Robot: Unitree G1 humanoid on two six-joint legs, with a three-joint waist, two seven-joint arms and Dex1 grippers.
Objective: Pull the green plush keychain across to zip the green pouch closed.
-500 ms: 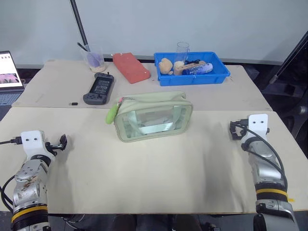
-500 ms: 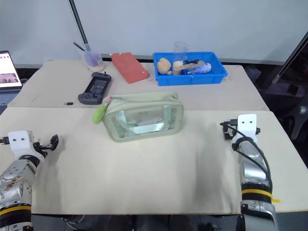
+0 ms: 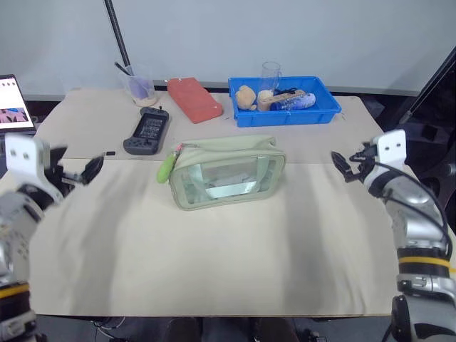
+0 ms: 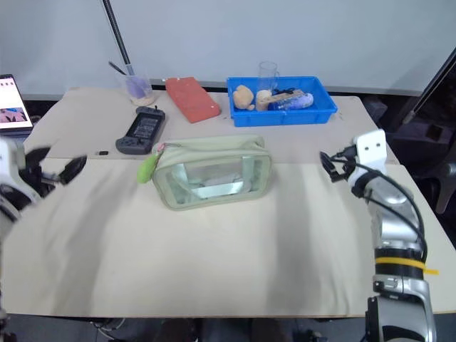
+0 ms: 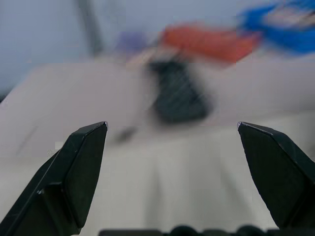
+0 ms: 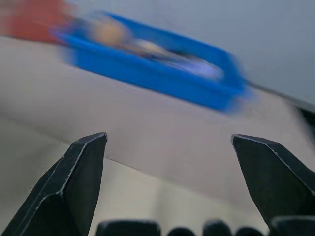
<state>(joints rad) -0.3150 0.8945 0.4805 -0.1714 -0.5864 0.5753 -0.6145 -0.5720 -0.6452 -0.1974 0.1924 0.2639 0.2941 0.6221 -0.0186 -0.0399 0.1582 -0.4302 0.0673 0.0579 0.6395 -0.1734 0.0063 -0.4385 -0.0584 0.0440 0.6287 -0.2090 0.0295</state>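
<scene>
Both claws spread, flanking green pouch (image 3: 226,172), well apart.

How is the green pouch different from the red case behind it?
The green pouch is pale green with a clear window in its side; the red case is plain red all over. The pouch is puffy and stands tall, while the case lies low and flat. The pouch has a fuzzy green keychain hanging at its left end; no charm shows on the case. Both are roughly rectangular and sit on the table.
</scene>
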